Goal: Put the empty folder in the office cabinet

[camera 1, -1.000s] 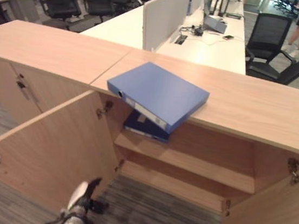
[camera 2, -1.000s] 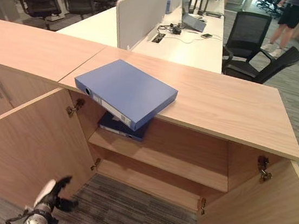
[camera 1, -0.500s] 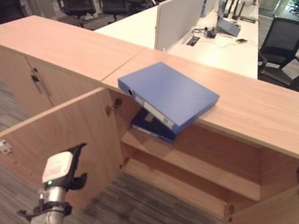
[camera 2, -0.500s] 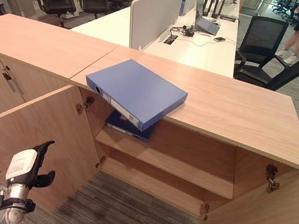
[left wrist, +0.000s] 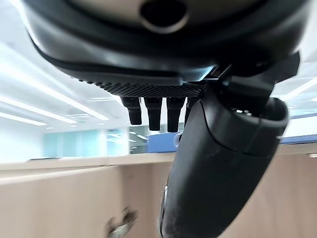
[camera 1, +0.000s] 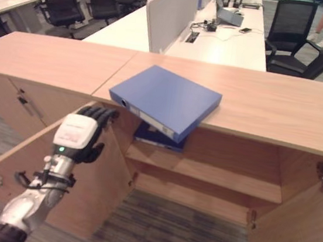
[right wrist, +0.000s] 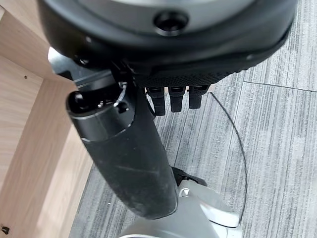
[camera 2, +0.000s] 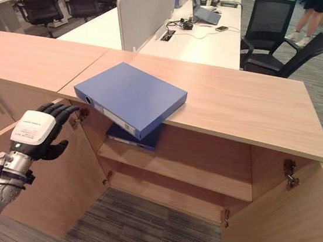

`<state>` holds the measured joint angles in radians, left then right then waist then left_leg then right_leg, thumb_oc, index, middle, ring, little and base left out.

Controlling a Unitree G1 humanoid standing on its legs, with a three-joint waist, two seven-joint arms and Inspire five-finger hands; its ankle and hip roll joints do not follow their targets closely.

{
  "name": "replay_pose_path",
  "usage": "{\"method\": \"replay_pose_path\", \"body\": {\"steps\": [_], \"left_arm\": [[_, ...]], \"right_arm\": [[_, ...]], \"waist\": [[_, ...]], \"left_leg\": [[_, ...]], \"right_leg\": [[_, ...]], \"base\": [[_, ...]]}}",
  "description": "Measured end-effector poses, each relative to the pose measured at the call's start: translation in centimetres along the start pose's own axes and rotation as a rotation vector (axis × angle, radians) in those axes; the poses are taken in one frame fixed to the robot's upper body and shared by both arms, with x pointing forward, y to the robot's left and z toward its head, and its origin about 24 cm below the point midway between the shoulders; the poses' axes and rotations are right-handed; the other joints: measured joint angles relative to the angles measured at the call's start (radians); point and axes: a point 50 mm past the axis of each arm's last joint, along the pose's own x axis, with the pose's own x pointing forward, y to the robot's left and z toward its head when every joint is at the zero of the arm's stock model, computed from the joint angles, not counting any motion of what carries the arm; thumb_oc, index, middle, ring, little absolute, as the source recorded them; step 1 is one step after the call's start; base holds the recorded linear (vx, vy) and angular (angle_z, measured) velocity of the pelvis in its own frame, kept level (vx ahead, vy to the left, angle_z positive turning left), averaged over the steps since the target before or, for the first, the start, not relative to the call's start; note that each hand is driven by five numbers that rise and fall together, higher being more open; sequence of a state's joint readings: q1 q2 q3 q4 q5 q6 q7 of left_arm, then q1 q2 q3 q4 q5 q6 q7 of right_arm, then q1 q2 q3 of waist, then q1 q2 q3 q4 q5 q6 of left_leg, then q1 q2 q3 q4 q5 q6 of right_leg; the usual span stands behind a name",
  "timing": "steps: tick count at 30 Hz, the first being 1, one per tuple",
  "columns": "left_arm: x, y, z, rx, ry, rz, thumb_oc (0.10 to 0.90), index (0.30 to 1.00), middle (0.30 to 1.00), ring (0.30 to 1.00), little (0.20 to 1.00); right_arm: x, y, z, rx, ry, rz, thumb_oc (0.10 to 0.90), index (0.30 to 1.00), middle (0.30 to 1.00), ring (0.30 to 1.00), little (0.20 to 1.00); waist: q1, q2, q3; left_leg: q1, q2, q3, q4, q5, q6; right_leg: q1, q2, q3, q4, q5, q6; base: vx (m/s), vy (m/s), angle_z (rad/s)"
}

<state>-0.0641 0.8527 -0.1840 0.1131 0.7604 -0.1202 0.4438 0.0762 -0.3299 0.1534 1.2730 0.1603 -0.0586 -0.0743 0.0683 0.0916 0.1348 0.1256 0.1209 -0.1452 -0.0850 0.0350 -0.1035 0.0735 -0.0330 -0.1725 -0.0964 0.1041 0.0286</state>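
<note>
Nearest, at the lower left of the left eye view, the left hand (camera 1: 76,137) is raised in front of the open left cabinet door (camera 1: 66,180), its dark fingers (camera 1: 94,113) loosely spread and pointing toward the cabinet's upper edge; it holds nothing and stands apart from the folder, a short way to the lower left of it. In the right wrist view the right hand (right wrist: 148,104) hangs over grey carpet (right wrist: 277,148) beside a wooden panel, fingers relaxed and straight, gripping nothing. Behind the left hand, in the middle of the frame, the office cabinet (camera 1: 201,185) stands open with both doors swung out, so access is ready. On its upper shelf (camera 1: 202,173) lies a dark blue folder (camera 1: 156,137), mostly hidden under the overhang. Just above it, the empty folder (camera 1: 164,100), a lighter blue, lies flat on the wooden counter (camera 1: 269,110) with its spine corner jutting out past the front edge over the opening. So, as I judge it, the doors are dealt with but the main work is all left: grasping the folder, lifting it off the counter and setting it on a shelf inside. Farther off, in the upper part of the frame, are white desks (camera 1: 218,42) and black office chairs (camera 1: 291,22)
</note>
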Motion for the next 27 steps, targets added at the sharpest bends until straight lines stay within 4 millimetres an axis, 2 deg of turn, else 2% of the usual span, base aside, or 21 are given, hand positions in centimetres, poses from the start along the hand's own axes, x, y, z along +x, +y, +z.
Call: {"method": "replay_pose_path", "body": {"steps": [3,8,10,13,16,27], "left_arm": [[1.4,0.1,1.4,-0.021,-0.072,0.011,0.800,0.900,0.900,0.900,0.900],[3.8,0.0,3.0,-0.012,-0.153,0.004,0.800,0.900,0.900,0.900,0.900],[5.1,0.3,3.0,0.013,-0.161,0.011,0.800,0.900,0.900,0.900,0.900],[6.0,0.0,3.3,0.036,-0.179,-0.009,0.800,0.900,0.900,0.900,0.900],[5.8,-0.5,3.3,0.038,-0.181,-0.028,0.800,0.900,0.900,0.900,0.900],[5.7,-0.9,2.7,0.055,-0.147,-0.048,0.800,0.900,0.900,0.900,0.900]], "right_arm": [[0.1,0.0,0.6,0.001,-0.013,0.000,0.800,0.900,0.900,0.900,0.900],[0.1,-0.1,0.3,-0.001,-0.002,-0.001,0.800,0.900,0.900,0.900,0.900],[0.1,-0.1,0.2,-0.003,0.006,-0.002,0.800,0.900,0.900,0.900,0.900],[0.1,0.0,0.2,-0.008,0.014,-0.001,0.800,0.900,0.900,0.900,0.900],[0.2,-0.1,0.9,-0.006,-0.002,-0.003,0.800,0.900,0.900,0.900,0.900],[0.2,0.0,0.6,0.000,0.014,-0.001,0.800,0.900,0.900,0.900,0.900]], "waist": [[-0.045,0.009,-0.001],[-0.069,0.009,-0.004],[-0.074,0.002,-0.009],[-0.082,-0.013,-0.017],[-0.094,-0.020,-0.019],[-0.095,-0.035,-0.032]], "left_leg": [[0.000,0.001,0.012,0.000,-0.005,-0.002],[0.000,0.003,0.032,-0.001,-0.011,-0.003],[0.006,0.002,0.032,0.000,-0.007,-0.003],[0.009,0.001,0.034,0.000,-0.006,-0.002],[0.015,0.002,0.055,0.000,-0.011,-0.002],[0.017,0.002,0.082,0.000,-0.017,0.000]], "right_leg": [[-0.003,0.002,0.014,0.000,0.000,-0.001],[-0.012,0.006,0.034,0.000,0.007,0.003],[-0.012,0.006,0.038,0.000,0.010,0.001],[-0.011,0.004,0.040,0.000,0.010,0.002],[-0.015,0.006,0.057,0.000,0.013,0.002],[-0.022,0.009,0.084,0.000,0.021,0.000]], "base": [[0.03,0.017,-0.18],[0.04,0.010,-0.13],[0.00,0.000,0.00],[0.03,0.006,-0.02],[-0.01,0.012,-0.15],[0.01,0.008,-0.08]]}}
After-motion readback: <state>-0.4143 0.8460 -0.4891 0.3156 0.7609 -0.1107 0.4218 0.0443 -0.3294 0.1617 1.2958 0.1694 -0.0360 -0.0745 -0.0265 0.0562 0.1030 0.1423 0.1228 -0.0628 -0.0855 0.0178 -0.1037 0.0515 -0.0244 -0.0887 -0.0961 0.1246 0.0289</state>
